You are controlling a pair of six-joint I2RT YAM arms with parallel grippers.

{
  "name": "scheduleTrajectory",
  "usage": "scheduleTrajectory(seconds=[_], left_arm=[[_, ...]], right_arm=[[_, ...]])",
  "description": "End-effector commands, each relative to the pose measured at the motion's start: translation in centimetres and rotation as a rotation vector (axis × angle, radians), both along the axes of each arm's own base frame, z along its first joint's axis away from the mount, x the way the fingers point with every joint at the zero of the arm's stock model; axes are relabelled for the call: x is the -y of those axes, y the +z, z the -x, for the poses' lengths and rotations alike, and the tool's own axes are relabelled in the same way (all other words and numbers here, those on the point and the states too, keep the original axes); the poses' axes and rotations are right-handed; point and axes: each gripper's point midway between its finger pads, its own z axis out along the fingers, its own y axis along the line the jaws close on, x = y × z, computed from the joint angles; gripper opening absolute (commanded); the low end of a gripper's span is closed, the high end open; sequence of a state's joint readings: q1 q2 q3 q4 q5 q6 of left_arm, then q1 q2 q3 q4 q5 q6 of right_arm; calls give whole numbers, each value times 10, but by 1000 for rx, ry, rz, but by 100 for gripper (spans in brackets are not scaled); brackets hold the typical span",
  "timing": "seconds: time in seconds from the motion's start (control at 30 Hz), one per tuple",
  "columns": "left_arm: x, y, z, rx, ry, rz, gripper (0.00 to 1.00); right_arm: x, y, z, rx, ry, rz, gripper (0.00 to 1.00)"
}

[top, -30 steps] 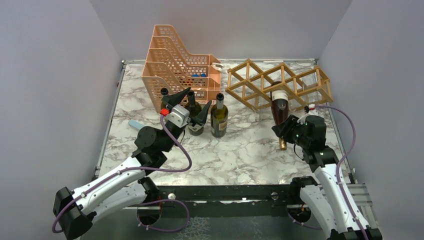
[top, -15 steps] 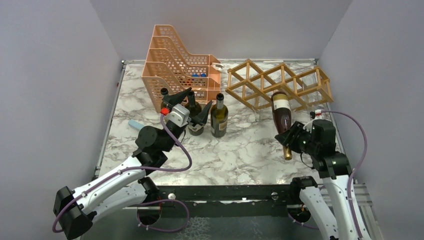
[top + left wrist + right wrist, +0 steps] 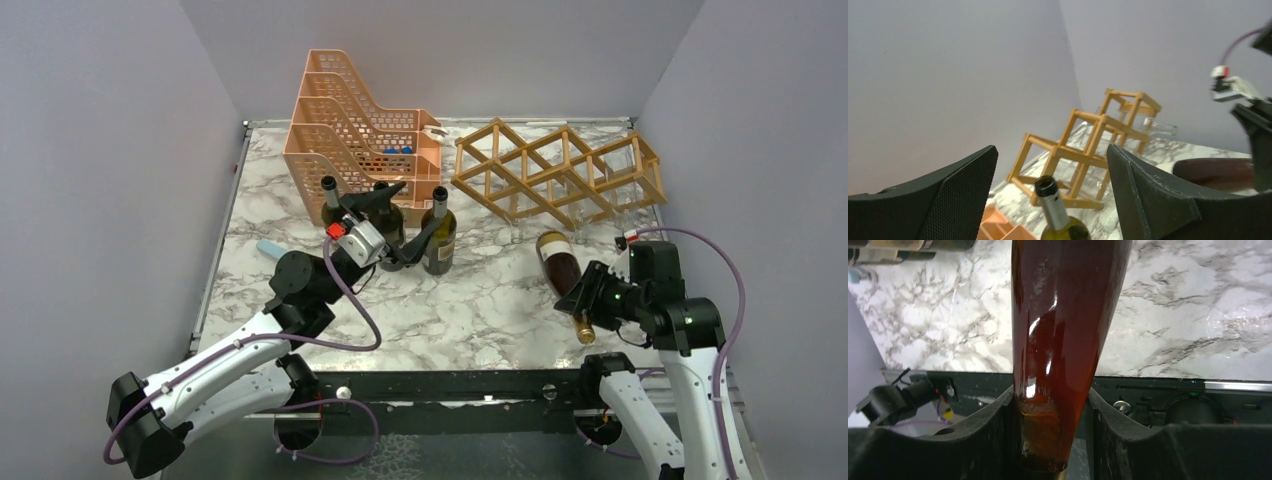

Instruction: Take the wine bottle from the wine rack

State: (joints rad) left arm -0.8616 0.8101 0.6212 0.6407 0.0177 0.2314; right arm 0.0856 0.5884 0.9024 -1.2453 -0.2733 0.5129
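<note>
top external view: dark wine bottle (image 3: 560,268) lying out of the wine rack (image 3: 560,170), right of centre, over the marble table (image 3: 480,310), neck toward the lower edge. right gripper (image 3: 588,300) pinching it where the shoulder narrows to the neck. left gripper (image 3: 400,215) spread wide beside the standing green bottles (image 3: 437,235) at centre. likely heavy, stiff, smooth glass, slippery and breakable; firm hold near the shoulder safer than the thin neck.

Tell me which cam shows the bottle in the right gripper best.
Top external: the whole wine bottle shows, base to gold cap, clear of the wine rack, neck in the right gripper. Right wrist shows only its shoulder and neck between the fingers. Left wrist catches a good part of its brown body.
</note>
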Motion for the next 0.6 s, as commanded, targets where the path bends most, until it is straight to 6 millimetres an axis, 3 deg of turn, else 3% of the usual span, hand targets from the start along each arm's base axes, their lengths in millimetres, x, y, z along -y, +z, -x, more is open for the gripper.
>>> scheduleTrajectory(seconds=[0.0,0.2,0.3,0.43,0.57], left_arm=[[28,25,51,143,-290,-50,86],[72,6,117,217,-633,-173,89],[105,-29,138,205,-674,-348,90],[143,-77,145,185,-629,-600,90],[165,-101,141,188,-614,-664,90]], right_arm=[[-27,86,-35,383,220,-63,1],[-42,76,-17,256,383,-110,1],[-47,76,-7,249,413,-135,1],[-52,68,3,221,448,-157,1],[-54,62,10,193,469,-170,1]])
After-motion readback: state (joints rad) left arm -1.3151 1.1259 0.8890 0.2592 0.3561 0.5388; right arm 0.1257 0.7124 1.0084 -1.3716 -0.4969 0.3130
